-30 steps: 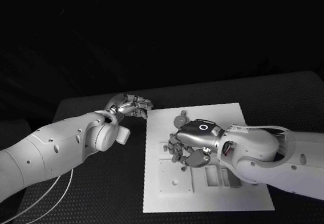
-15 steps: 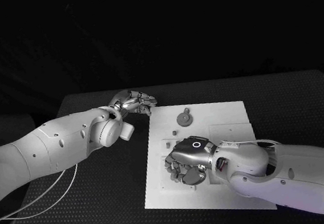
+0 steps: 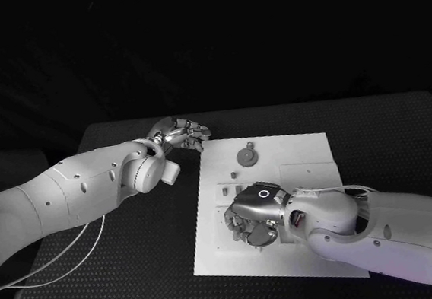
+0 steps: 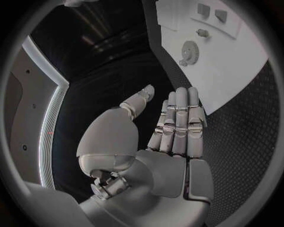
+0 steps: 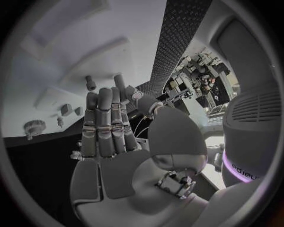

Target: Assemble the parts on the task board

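The white task board (image 3: pixel 297 171) lies in the middle of the black table. A grey gear (image 3: pixel 247 156) lies flat on its far part, and small parts (image 3: pixel 226 190) stand near its left edge. My right hand (image 3: pixel 254 216) is over the board's left middle, palm down, fingers straight and holding a small peg between thumb and fingers. Whether it touches the board I cannot tell. The right wrist view shows the gear (image 5: pixel 34 126) and a peg (image 5: pixel 90 82) beyond the fingertips. My left hand (image 3: pixel 181 136) hangs off the board's far left corner, fingers extended and holding nothing (image 4: pixel 177 127). The gear (image 4: pixel 189 48) lies ahead of it.
The black textured table (image 3: pixel 131 247) surrounds the board, with bare room left and right of it. A white cable (image 3: pixel 67 258) hangs under my left arm. Raised blocks (image 4: pixel 212 12) stand on the board's far side in the left wrist view.
My right hand has moved from the board's middle toward me, away from the gear. The left hand has hardly moved. The camera has shifted slightly.
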`<state>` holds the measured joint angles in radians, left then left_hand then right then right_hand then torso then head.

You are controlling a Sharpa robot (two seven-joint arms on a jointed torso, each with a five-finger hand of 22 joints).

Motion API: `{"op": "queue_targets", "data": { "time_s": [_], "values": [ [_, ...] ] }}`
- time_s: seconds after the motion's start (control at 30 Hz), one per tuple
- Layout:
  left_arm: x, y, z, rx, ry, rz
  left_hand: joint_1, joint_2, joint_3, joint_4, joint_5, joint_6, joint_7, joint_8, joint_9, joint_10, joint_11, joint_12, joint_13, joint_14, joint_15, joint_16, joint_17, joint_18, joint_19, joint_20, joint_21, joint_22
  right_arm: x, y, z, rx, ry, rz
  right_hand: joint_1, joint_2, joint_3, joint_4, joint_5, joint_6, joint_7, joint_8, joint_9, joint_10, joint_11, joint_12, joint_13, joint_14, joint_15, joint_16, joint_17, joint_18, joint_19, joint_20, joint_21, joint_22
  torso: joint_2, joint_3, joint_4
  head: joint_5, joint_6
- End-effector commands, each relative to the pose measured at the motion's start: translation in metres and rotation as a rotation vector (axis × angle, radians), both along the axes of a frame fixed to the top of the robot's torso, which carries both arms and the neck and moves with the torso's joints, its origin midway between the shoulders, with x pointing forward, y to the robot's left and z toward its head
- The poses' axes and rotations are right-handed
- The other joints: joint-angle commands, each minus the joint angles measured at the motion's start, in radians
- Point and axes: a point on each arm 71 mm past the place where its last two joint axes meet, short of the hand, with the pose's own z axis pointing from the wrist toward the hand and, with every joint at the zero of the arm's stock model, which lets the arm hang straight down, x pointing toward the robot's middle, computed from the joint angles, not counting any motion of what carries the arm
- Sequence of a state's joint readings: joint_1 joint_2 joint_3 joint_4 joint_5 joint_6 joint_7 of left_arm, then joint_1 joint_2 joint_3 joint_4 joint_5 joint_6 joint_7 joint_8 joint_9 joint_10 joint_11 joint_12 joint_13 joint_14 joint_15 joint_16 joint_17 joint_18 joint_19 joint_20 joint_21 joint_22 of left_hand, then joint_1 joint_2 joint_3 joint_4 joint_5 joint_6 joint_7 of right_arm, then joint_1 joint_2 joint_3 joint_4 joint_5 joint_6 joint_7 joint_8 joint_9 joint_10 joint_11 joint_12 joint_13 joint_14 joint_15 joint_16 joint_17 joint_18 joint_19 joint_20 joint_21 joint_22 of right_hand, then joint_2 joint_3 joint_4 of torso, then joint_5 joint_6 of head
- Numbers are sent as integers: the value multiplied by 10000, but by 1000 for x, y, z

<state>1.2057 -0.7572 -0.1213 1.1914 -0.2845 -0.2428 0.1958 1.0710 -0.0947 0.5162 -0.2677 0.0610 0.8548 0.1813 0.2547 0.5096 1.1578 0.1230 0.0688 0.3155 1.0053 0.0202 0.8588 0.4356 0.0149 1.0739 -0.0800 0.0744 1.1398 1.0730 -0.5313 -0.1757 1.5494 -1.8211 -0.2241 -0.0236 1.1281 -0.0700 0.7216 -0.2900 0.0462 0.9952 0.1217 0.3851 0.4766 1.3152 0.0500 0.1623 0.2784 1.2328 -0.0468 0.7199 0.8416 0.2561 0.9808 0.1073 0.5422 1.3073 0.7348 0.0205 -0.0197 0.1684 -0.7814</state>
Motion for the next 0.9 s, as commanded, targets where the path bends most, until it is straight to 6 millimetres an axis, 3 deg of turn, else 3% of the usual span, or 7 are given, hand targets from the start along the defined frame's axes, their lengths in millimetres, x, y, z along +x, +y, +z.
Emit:
{"op": "queue_targets", "data": {
  "time_s": [0.03,0.9],
  "values": [
    [0,-1,2,-114,-80,-52,-95,-41,-9,26,26,16,44,57,-14,-62,-16,8,9,85,-12,-37,11,41,94,5,-41,-9,-1,-1,-3,-315,-112,194,43,100,44,-1,40,168,-111,76,222,66,18,26,14,42,-31,42,-10,57,71,-27,45,213,-6,-2,-2,10,-30],
    [0,-2,2,-125,-63,-80,-103,-42,-13,34,26,8,45,63,-21,-70,-14,6,15,85,-11,-50,28,41,93,5,-42,-11,-5,2,-21,-825,190,327,18,50,33,0,40,117,-91,34,235,7,42,-37,48,-22,-12,35,-35,57,23,-14,23,208,-6,-5,1,12,-101]
  ]
}}
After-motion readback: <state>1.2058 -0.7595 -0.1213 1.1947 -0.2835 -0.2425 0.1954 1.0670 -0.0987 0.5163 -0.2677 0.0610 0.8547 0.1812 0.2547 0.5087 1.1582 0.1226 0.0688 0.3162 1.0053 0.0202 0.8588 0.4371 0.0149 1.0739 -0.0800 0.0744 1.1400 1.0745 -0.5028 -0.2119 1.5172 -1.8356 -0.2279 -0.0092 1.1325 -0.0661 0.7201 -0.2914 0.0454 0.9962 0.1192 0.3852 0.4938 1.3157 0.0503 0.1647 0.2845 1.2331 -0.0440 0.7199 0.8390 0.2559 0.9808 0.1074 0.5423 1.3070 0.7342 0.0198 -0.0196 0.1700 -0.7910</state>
